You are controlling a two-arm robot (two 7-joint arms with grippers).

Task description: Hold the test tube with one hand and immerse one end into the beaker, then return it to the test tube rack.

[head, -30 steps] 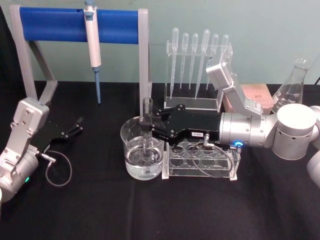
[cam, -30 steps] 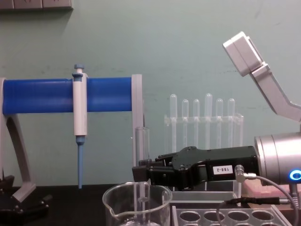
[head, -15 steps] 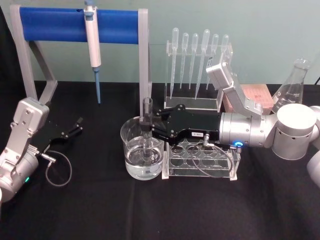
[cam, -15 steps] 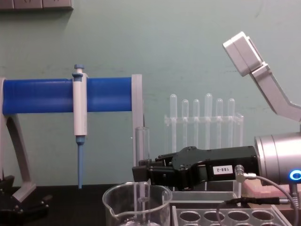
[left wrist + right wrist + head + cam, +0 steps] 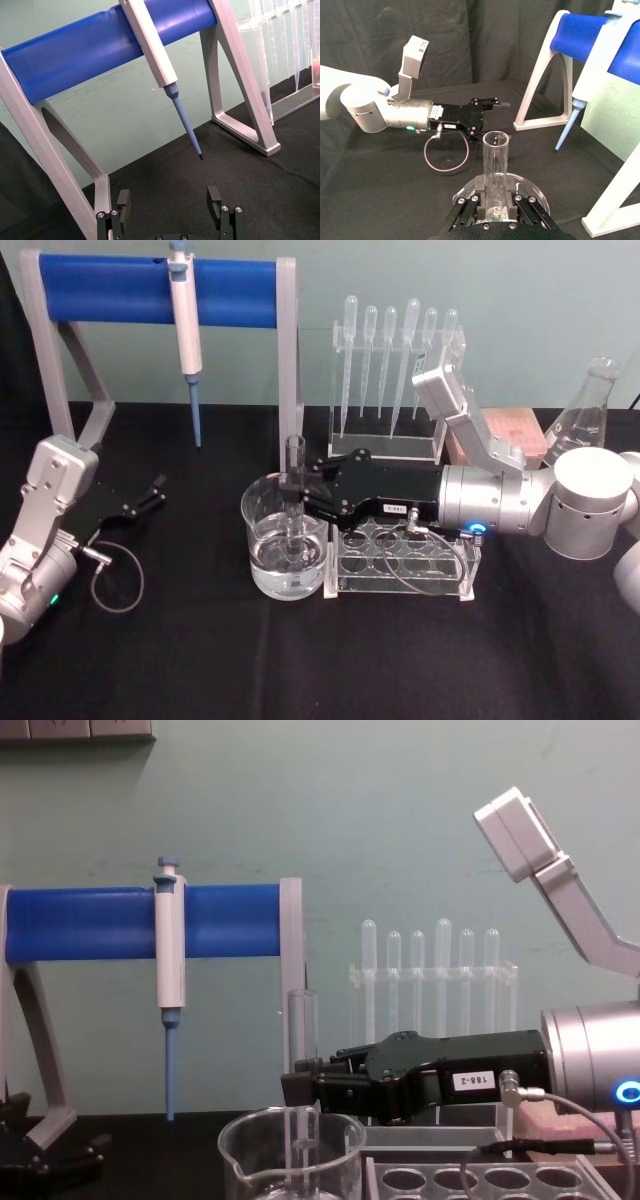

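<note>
The test tube (image 5: pixel 294 502) stands upright inside the beaker (image 5: pixel 262 540), its lower end in the clear liquid and its open rim above the beaker's rim. My right gripper (image 5: pixel 294 498) reaches in from the right, shut on the tube's middle. The chest view shows the tube (image 5: pixel 301 1020) rising from the beaker (image 5: pixel 250 1160) with the gripper (image 5: pixel 302 1088) clamped on it. In the right wrist view the tube (image 5: pixel 495 170) stands between the black fingers (image 5: pixel 470 207). My left gripper (image 5: pixel 155 489) hangs open above the black cloth at the left; its fingers (image 5: pixel 215 197) are spread apart.
A clear rack with round holes (image 5: pixel 400 560) sits right beside the beaker, under my right arm. Behind stand a pipette rack (image 5: pixel 395 380), a blue-barred stand (image 5: pixel 150 290) holding a pipettor (image 5: pixel 185 330), a conical flask (image 5: pixel 585 410) and a pink box (image 5: pixel 510 430).
</note>
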